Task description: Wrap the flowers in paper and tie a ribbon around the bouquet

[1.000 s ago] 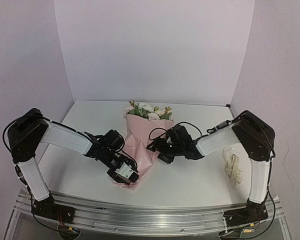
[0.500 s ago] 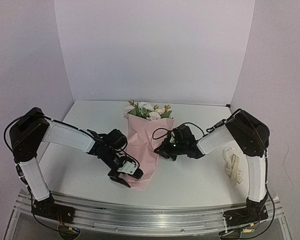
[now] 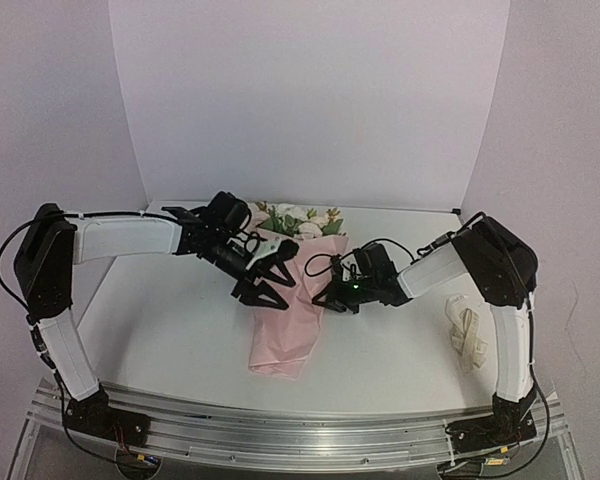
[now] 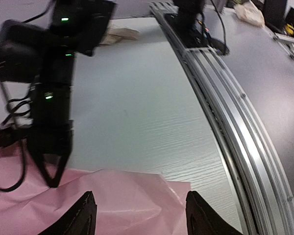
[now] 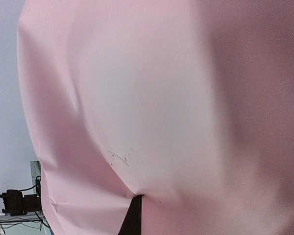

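Bouquet [image 3: 283,325] lies mid-frame, flowers [image 3: 298,220] toward the back wall; ribbon [image 3: 467,335] sits at far right. Right gripper [image 3: 327,298] is closed, apparently pinching the paper [image 5: 137,98] at its right edge. Left gripper [image 3: 263,290] hovers above, jaws parted, empty. If that thin pinch slips, the wrap could spring open.

The bouquet [image 3: 292,300] lay flat: a tapering cone of light pink paper [image 3: 280,345], pink and white flowers [image 3: 298,220] with green leaves at its far end. A cream ribbon [image 3: 467,335] lay bunched well to its right.
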`<action>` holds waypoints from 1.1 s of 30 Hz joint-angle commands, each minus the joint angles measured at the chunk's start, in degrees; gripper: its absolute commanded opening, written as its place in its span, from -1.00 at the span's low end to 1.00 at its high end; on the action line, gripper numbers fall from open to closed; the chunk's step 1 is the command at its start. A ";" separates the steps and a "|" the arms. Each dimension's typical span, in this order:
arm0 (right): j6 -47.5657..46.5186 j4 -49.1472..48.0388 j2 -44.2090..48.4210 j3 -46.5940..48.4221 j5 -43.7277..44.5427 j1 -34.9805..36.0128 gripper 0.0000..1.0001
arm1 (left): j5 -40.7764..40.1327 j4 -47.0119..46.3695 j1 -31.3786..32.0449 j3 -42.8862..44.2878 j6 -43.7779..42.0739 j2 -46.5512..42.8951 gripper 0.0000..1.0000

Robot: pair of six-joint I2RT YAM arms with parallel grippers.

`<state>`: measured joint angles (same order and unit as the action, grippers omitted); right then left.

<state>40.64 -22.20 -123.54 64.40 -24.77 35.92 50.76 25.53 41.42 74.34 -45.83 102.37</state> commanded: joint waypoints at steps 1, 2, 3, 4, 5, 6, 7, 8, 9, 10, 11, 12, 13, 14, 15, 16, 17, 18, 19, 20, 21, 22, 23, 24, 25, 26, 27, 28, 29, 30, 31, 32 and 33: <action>-9.56 11.68 1.24 1.45 -5.27 0.33 -1.00 | -5.29 -6.86 -6.36 4.16 10.23 5.51 0.16; -11.32 14.22 0.95 2.73 -5.74 0.37 -1.00 | -7.66 -6.90 -6.83 5.97 10.48 8.09 0.14; -12.92 16.66 0.70 3.73 -6.26 0.33 -1.00 | -9.02 -6.34 -7.49 8.61 11.63 11.31 0.13; -14.27 18.10 0.61 4.33 -6.66 0.30 -1.00 | -9.72 -5.44 -8.33 11.70 13.33 13.83 0.13; -15.37 18.34 0.77 4.36 -7.06 0.28 -1.00 | -9.51 -4.68 -9.36 15.23 15.24 15.87 0.16; -16.53 18.43 1.09 4.16 -7.51 0.25 -1.00 | -8.80 -4.60 -10.56 17.82 16.87 17.36 0.20; -17.71 18.51 1.44 3.85 -8.05 0.20 -1.00 | -7.68 -5.10 -11.80 18.99 17.95 17.74 0.25; -18.65 18.67 1.56 3.62 -9.13 0.13 -1.00 | -6.18 -5.92 -12.67 19.47 17.80 17.42 0.31; -19.51 19.15 1.47 3.60 -9.95 0.07 -1.00 | -4.93 -6.00 -13.23 19.66 16.29 17.04 0.35; -20.88 20.02 1.26 4.01 -10.44 -0.08 -1.00 | -3.96 -4.62 -13.53 20.03 13.61 16.75 0.38; -22.10 21.36 0.81 4.67 -10.64 -0.16 -1.00 | -3.25 -2.05 -13.49 20.40 9.84 16.63 0.39; -23.12 23.33 0.39 5.53 -10.64 -0.19 -1.00 | -2.58 -0.27 -13.45 20.50 7.21 16.37 0.39; -23.98 25.16 -0.02 6.37 -10.47 -0.25 -1.00 | -1.76 1.17 -13.36 20.18 4.94 15.85 0.39; -24.66 25.99 -0.42 7.02 -10.26 -0.40 -1.00 | -0.82 2.80 -13.09 19.40 1.97 14.98 0.39; -24.73 26.19 -0.76 7.65 -10.19 -0.59 -1.00 | -0.45 4.09 -12.45 18.19 -1.38 13.84 0.38; -24.62 26.23 -1.12 8.38 -9.89 -0.85 -1.00 | -1.13 4.39 -11.20 16.65 -4.07 12.82 0.37; -24.49 26.21 -1.34 9.05 -9.34 -1.00 -1.00 | -2.12 4.25 -9.87 14.46 -6.01 11.57 0.36; -24.23 26.20 -1.50 9.69 -8.62 -1.02 -1.00 | -2.97 3.82 -8.51 12.19 -7.32 10.56 0.35; -23.81 26.18 -1.70 10.30 -7.88 -1.03 -1.00 | -3.56 3.28 -7.17 10.16 -8.36 9.93 0.34; -23.28 26.17 -1.66 10.57 -7.10 -1.01 -1.00 | -3.99 2.12 -6.21 8.58 -8.39 9.93 0.33; -22.74 26.16 -1.60 10.83 -6.32 -0.99 -1.00 | -4.45 0.90 -5.28 7.04 -8.35 9.96 0.33; -22.22 26.05 -1.27 10.68 -5.49 -1.01 -1.00 | -5.31 -0.56 -4.78 5.91 -8.02 10.52 0.33; -21.69 25.89 -0.86 10.18 -4.72 -1.03 -0.98 | -6.29 -1.63 -4.49 5.14 -8.02 11.32 0.32; -20.98 25.54 -0.30 9.59 -3.96 -1.02 -0.92 | -7.45 -2.13 -4.33 4.79 -8.40 12.43 0.32; -20.26 24.98 0.17 8.91 -3.55 -1.01 -0.85 | -8.50 -2.36 -4.22 4.59 -8.72 13.48 0.32; -19.55 24.30 0.70 8.14 -3.35 -0.97 -0.73 | -9.53 -2.45 -4.10 4.40 -9.11 14.45 0.31; -18.42 23.81 1.58 7.77 -3.06 -0.95 -0.58 | -10.44 -2.24 -4.07 4.05 -10.03 15.26 0.30; -17.57 23.27 2.67 7.35 -2.82 -0.94 -0.49 | -11.24 -2.30 -4.05 3.27 -10.91 15.65 0.30; -16.89 22.84 3.96 6.80 -2.49 -0.94 -0.40 | -11.87 -2.51 -4.07 2.31 -11.74 15.74 0.29; -16.08 21.84 5.89 6.19 -1.66 -0.94 -0.31 | -12.33 -2.83 -4.11 1.37 -12.67 15.57 0.29; -15.38 20.51 8.35 5.38 -0.40 -0.94 -0.24 | -12.65 -3.08 -4.06 0.45 -13.34 15.36 0.29; -14.84 19.40 10.85 4.43 0.95 -0.94 -0.18 | -12.86 -3.26 -3.97 -0.41 -13.80 15.17 0.29; -14.47 18.56 13.34 3.28 2.47 -0.94 -0.10 | -12.93 -3.16 -3.86 -0.76 -13.86 15.10 0.29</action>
<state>23.07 -0.55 -120.32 70.92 -28.77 35.32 40.67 23.76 37.85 75.70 -56.01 117.71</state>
